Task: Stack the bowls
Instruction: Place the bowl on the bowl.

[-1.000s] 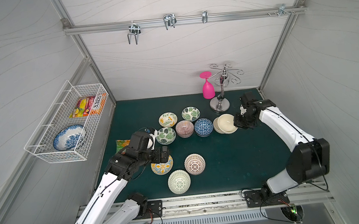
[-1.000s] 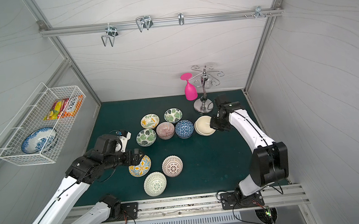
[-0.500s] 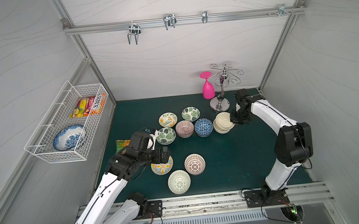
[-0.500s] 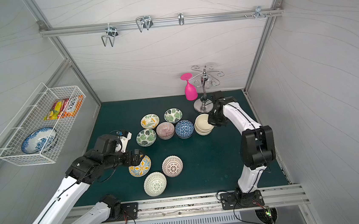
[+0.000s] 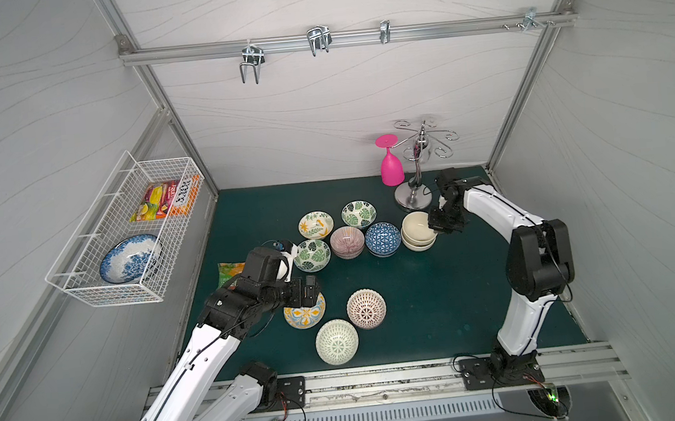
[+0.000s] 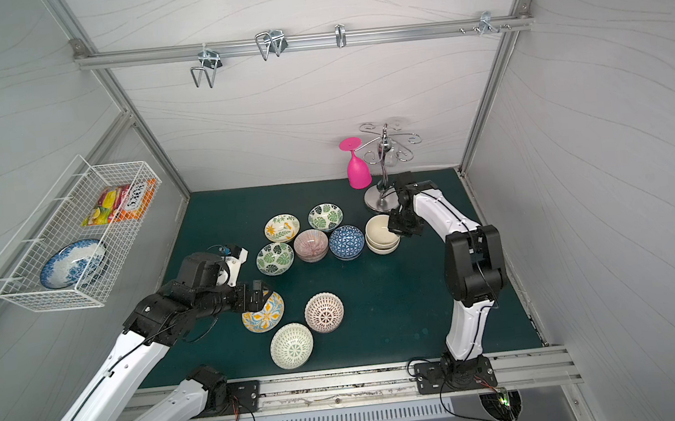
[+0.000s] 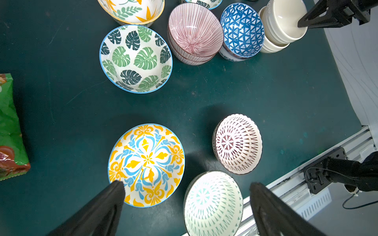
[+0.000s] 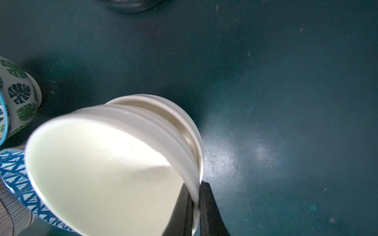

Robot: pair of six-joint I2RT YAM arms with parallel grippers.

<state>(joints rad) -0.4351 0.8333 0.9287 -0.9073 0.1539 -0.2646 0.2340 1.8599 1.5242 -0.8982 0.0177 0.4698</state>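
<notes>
Right end effector [image 8: 196, 191] clamped on the top cream bowl [image 8: 102, 173] rim, just beside the blue-patterned bowl [image 5: 383, 239]; left end effector [image 7: 187, 185] hangs wide open.

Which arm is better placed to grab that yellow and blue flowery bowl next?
Likely the left. The left fingers, wide open, hang over the yellow floral bowl; the right fingers are shut on a cream bowl elsewhere.

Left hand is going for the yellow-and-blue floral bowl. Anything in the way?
Nothing visible. The open left hand hangs over the yellow-and-blue floral bowl with only air between; the green lattice bowl sits close beside it.
</notes>
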